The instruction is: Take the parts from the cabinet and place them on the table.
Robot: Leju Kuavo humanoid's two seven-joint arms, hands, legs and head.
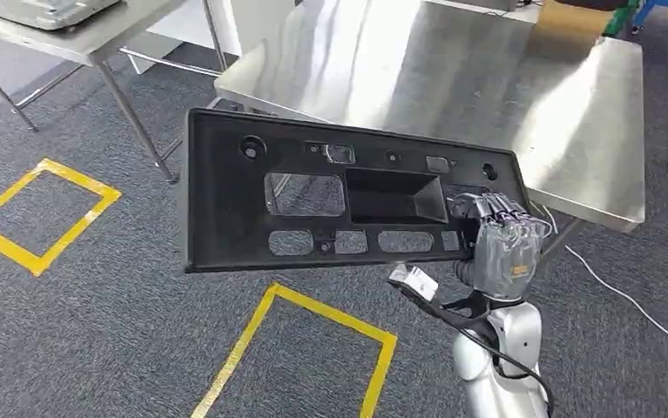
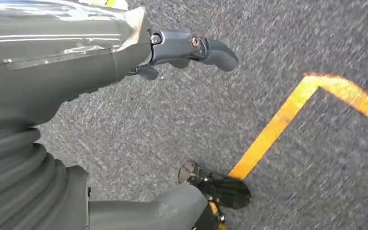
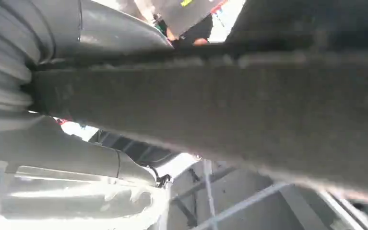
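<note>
A long black plastic panel (image 1: pixel 330 196) with several cut-outs and a recessed pocket hangs in the air, tilted, over the carpet in front of the steel table (image 1: pixel 487 96). My right hand (image 1: pixel 500 239) grips its right end, fingers wrapped over the edge. In the right wrist view the panel's dark edge (image 3: pixel 249 100) runs across the picture, close to my right hand (image 3: pixel 38 81). My left hand (image 2: pixel 138 110) hangs over the grey carpet with its fingers (image 2: pixel 196 48) apart and nothing in it.
Yellow tape squares (image 1: pixel 313 348) mark the grey carpet, one below the panel and another (image 1: pixel 34 209) to the left. A second steel table (image 1: pixel 77 35) stands at the back left. A white cable (image 1: pixel 626 300) trails over the floor at right.
</note>
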